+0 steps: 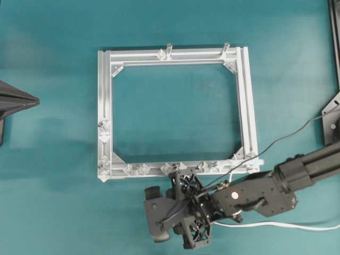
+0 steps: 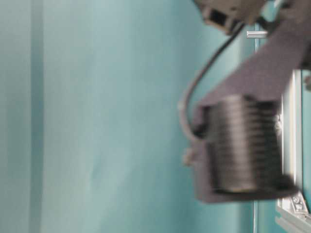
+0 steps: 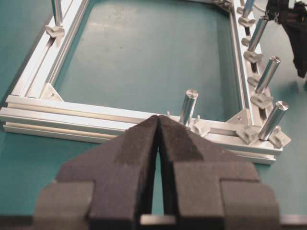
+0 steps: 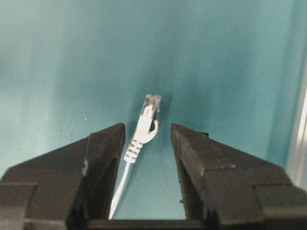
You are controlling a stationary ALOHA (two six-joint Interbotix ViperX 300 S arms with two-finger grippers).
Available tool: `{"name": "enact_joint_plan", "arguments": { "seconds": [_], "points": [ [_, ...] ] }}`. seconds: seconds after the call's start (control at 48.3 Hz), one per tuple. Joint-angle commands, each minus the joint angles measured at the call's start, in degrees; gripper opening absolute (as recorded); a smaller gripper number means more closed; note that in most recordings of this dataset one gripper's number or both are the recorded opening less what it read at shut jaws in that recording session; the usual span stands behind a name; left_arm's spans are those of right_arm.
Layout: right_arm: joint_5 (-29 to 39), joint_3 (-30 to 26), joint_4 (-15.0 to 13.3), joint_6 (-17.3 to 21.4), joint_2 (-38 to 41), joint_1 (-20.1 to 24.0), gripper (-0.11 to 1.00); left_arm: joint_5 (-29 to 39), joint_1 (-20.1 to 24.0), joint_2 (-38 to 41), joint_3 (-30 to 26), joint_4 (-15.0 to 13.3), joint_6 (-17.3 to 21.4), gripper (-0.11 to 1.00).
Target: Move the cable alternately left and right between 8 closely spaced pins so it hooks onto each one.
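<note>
Left gripper (image 3: 158,125): jaws pressed together, holding nothing, parked at left edge of table, facing aluminium frame (image 1: 104,106) from well apart.

Pins (image 1: 171,168): close pairs along near rail, none hooked yet.

Right gripper (image 4: 147,139): jaws wide, straddling plug end of cable (image 4: 142,132), not gripping it. Cable lies flat on mat, just near side of frame; remainder trails right (image 1: 276,225).

Step in hand, judged: grasp. Lower until pads flank strain relief behind plug, close squarely, leave short free tip for weaving.

Frame (image 1: 104,114): brushed aluminium, satin sheen; pins (image 3: 261,99) shiny metal. My right gripper (image 4: 147,139) pads: matt, grainy black. Cable (image 4: 139,143) glossy white plastic.
</note>
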Motion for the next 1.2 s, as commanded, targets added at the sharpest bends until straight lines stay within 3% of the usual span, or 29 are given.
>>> {"name": "enact_joint_plan", "arguments": {
  "seconds": [0.0, 0.145, 0.393, 0.497, 0.58, 0.745, 1.077, 1.18],
  "points": [
    [-0.44, -1.41, 0.18, 0.09, -0.88, 0.53, 0.43, -0.62, -0.18, 0.79, -0.79, 0.09, -0.62, 0.00],
    [0.35, -1.93, 0.09, 0.09, -0.97, 0.62, 0.14, -0.53, -0.09, 0.79, -0.79, 0.09, -0.62, 0.00],
    [6.68, -3.43, 0.18, 0.35, -2.90, 0.88, 0.13, -0.53, -0.09, 0.79, -0.79, 0.18, -0.62, 0.00],
    [10.37, -3.43, 0.09, 2.55, -4.66, 0.88, 0.13, -0.53, -0.09, 0.79, -0.79, 0.09, -0.62, 0.00],
    [13.45, -2.99, 0.09, 7.03, -6.24, 0.88, 0.13, -0.53, -0.18, 0.70, -0.79, 0.09, -0.62, 0.00],
    [19.07, 0.09, -0.26, 19.86, -9.93, 0.97, 0.13, -0.62, -0.18, 0.70, -0.70, 0.18, -0.62, 0.00],
    [24.17, 9.40, -1.23, 42.89, -19.60, 2.99, 0.13, -0.62, -0.09, 0.62, -0.70, 0.09, -0.62, 0.00],
    [26.63, 12.39, -3.25, 51.68, -22.85, 3.25, 0.13, -0.53, -0.18, 0.62, -0.70, 0.09, -0.62, 0.00]
  ]
}}
